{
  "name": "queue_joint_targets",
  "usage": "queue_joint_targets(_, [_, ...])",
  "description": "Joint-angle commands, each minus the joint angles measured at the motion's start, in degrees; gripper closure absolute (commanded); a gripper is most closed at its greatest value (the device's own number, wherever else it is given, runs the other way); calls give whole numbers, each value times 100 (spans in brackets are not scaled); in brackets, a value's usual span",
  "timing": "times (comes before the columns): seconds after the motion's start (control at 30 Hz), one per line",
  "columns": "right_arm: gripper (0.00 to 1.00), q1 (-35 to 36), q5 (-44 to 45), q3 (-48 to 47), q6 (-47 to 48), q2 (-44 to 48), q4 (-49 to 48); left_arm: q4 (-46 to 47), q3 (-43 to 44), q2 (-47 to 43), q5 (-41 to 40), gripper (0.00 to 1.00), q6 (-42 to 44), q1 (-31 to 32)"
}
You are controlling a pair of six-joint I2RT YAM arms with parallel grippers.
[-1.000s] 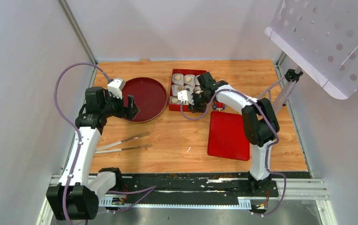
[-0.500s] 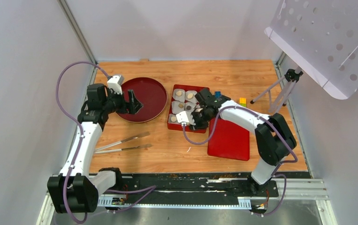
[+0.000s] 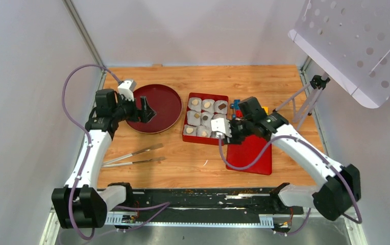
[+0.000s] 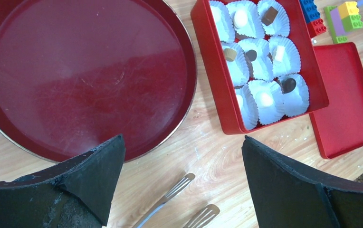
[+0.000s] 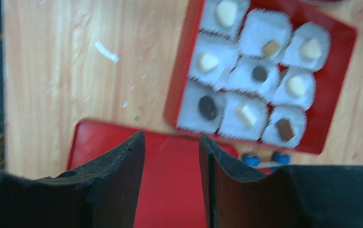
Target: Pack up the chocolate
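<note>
Chocolate point(image 4: 289, 85) in paper cups point(image 4: 265, 71), red box point(image 4: 217, 95), left tool point(image 4: 182, 142) spread wide, right tool point(image 5: 171, 142) parted, empty

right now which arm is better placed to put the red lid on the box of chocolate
Right. The right pincer hangs open over the red lid, beside the box. The left pincer is over the round tray, on the box's far side from the lid.

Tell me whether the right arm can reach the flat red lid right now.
Probably yes. The right gripper hangs above the red lid, fingers apart and empty, and nothing lies on the lid's bare face. The toy blocks sit beyond its far edge, out of the way.
</note>
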State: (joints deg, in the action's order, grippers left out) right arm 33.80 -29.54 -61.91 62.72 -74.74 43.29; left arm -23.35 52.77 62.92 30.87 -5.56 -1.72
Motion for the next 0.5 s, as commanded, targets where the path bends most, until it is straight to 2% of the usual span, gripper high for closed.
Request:
queue_joint_targets(0.0, [58, -89, 39, 570, 613, 564, 1649, -62, 495, 129, 11, 0, 466, 80])
queue_joint_targets(0.17, [62, -90, 96, 1039, 799, 795, 2213, -64, 663, 316, 174, 0, 457, 107])
queue_joint_targets(0.47, [64, -86, 152, 1922, 732, 682, 1425, 87, 741, 353, 463, 8, 325, 110])
